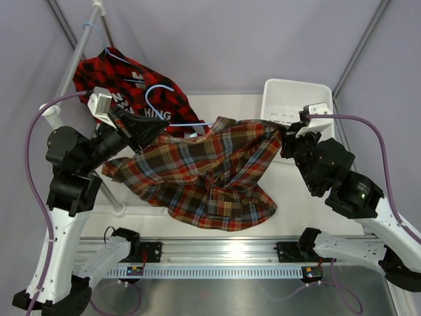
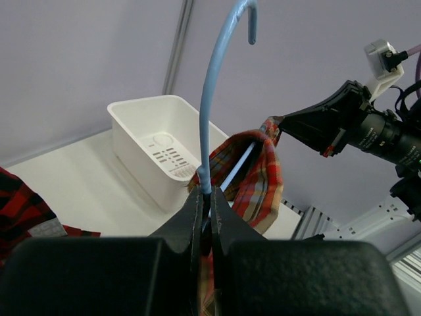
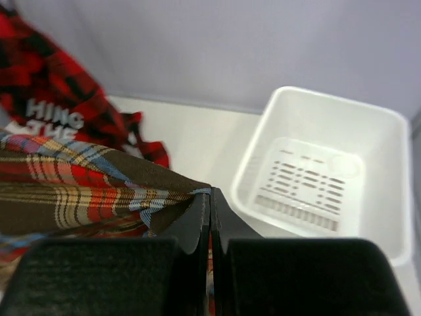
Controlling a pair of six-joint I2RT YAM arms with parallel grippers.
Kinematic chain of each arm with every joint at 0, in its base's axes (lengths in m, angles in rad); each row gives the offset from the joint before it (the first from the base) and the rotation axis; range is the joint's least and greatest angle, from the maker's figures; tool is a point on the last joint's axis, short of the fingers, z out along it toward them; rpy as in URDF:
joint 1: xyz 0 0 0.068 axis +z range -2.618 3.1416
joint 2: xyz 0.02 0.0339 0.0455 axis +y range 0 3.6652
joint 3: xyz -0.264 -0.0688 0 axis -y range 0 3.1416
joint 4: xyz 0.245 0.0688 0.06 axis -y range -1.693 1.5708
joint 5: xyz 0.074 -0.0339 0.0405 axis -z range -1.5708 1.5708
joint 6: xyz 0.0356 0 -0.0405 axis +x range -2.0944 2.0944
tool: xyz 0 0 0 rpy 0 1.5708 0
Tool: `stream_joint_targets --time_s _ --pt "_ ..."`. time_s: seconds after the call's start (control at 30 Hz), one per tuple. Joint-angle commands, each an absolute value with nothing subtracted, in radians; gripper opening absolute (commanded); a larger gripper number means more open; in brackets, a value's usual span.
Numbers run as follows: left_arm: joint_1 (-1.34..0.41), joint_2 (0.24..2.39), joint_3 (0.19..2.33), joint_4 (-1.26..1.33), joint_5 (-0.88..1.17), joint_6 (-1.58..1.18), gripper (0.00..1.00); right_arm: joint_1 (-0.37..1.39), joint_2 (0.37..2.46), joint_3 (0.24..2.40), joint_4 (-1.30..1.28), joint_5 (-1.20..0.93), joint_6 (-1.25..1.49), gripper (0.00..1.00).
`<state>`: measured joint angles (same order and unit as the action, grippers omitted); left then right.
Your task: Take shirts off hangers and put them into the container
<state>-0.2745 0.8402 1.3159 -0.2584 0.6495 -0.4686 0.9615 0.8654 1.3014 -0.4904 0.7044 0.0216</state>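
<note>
The multicolour plaid shirt [image 1: 204, 171] hangs spread out between my two arms, its lower part resting on the table. My left gripper [image 1: 152, 130] [image 2: 210, 197] is shut on the neck of a light-blue wire hanger [image 1: 161, 89] [image 2: 212, 99], whose arm runs into the shirt [image 2: 263, 178]. At the shirt's right corner my right gripper [image 1: 285, 136] [image 3: 210, 195] is shut on its edge [image 3: 99, 184], just in front of the white container [image 1: 296, 99] [image 3: 388, 197] [image 2: 131, 125]. The red-and-black shirt [image 1: 131, 85] [image 3: 52, 105] hangs at the back left on another hanger [image 1: 113, 56].
The white rack pole [image 1: 79, 49] slants across the back left, with a second pole [image 1: 118, 207] near my left arm. The arms' rail [image 1: 217, 253] runs along the near edge. Grey walls close in the back and sides.
</note>
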Motion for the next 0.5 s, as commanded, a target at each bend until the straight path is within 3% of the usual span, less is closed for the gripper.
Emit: stream_joint_targets --time_s 0.0,0.17,0.47 --pt "-0.27 0.819 1.325 -0.23 0.557 -0.437 0.0 0.956 0.816 1.325 -0.394 1.047 -0.054 0.0" --pt "-0.27 0.842 1.356 -0.192 0.512 -0.426 0.0 0.956 0.764 1.273 -0.394 1.258 -0.063 0.0" --pt "-0.27 0.911 1.459 -0.137 0.523 -0.462 0.0 0.956 0.726 1.183 -0.672 1.338 0.245 0.0"
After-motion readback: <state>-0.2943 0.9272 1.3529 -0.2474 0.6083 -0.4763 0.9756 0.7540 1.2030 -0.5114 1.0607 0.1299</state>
